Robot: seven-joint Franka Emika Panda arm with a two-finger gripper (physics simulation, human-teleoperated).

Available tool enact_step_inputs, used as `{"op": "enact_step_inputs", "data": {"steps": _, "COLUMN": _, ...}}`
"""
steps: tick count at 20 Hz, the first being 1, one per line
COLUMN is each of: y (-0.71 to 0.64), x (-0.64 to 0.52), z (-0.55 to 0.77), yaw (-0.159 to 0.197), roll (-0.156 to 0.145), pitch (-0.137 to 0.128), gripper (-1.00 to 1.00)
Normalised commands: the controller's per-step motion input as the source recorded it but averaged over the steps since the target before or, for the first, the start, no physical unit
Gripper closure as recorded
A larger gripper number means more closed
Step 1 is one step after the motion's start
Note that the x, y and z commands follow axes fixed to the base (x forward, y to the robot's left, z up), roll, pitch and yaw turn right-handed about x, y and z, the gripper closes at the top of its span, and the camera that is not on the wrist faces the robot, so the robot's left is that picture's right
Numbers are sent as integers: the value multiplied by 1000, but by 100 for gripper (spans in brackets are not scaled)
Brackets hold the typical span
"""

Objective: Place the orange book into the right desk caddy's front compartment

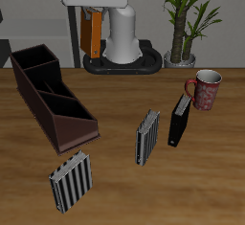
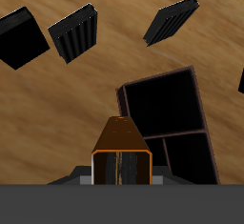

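Orange book (image 1: 91, 35) clamped in the closed jaws, lifted clear of the bench (image 1: 191, 171); placement into right desk caddy (image 1: 50, 100) front compartment remains.

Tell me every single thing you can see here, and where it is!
slim orange book: one, bright orange covers, held up in the air by the gripper, above the table's back.
long dark brown desk caddy: one, open-topped with dividers, on the wooden table.
grey-striped books: two, one near the table's front edge by the caddy's end, the other upright mid-table.
all-black book: one, upright beside the mug.
red patterned mug: one, near the plant.
potted green plant: one, at the table's back.
robot's two-finger gripper: one, shut on the orange book.
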Motion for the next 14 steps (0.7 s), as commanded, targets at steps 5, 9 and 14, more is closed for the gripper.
{"op": "enact_step_inputs", "data": {"steps": 5, "y": -350, "x": -119, "z": -110, "yaw": -11, "roll": -37, "pitch": 16, "gripper": 100}}
{"op": "enact_step_inputs", "data": {"steps": 9, "y": -259, "x": -106, "z": -103, "yaw": 42, "roll": -24, "pitch": 18, "gripper": 100}}
{"op": "enact_step_inputs", "data": {"steps": 14, "y": -186, "x": -160, "z": -91, "yaw": 27, "roll": -15, "pitch": 23, "gripper": 100}}
